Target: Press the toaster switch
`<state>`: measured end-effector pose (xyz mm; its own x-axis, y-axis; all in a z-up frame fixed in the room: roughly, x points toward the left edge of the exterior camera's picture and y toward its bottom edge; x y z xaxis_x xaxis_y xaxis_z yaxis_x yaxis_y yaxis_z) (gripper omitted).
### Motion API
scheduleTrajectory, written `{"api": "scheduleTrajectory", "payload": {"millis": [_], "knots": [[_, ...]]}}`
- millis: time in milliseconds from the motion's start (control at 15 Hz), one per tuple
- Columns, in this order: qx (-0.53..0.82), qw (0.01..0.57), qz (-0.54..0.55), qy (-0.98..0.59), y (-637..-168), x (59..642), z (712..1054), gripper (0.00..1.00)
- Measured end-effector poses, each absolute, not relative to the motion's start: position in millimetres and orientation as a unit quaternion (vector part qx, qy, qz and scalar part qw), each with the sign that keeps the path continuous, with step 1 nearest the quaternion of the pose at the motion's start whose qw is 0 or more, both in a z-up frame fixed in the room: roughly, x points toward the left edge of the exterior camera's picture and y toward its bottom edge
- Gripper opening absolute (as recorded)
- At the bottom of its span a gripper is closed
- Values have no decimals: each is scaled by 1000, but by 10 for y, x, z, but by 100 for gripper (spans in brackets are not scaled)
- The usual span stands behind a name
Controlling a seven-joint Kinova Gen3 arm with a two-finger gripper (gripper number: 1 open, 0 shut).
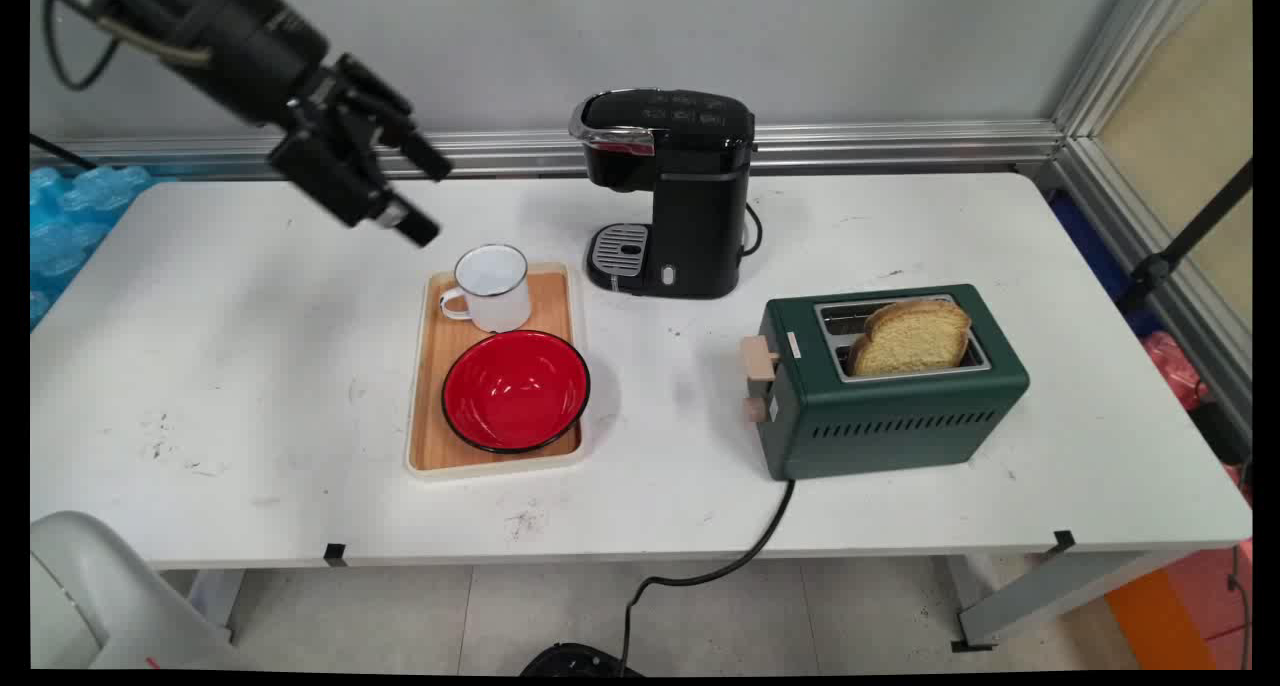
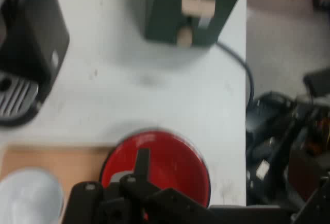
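end effector (image 1: 428,194) open, empty, raised above table, up and left of white mug (image 1: 492,286) on tray (image 1: 430,386)

No legible text or labels anywhere

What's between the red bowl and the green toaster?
Nothing, only bare white table between red bowl and green toaster, clearest in the main view.

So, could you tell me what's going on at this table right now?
The gripper hangs open and empty above the table, up and left of the white mug. The mug and a red bowl sit on a wooden tray. Beyond are a black coffee machine and a green toaster holding a bread slice.
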<state>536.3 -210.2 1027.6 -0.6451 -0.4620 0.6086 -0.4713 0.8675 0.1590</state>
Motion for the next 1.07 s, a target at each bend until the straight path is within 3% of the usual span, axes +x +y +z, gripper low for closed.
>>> {"api": "scheduleTrajectory", "payload": {"millis": [400,1067], "knots": [[249,378,16,-891,-2307,4911,10269,100],[218,375,22,-901,-2648,3928,9636,100]]}}
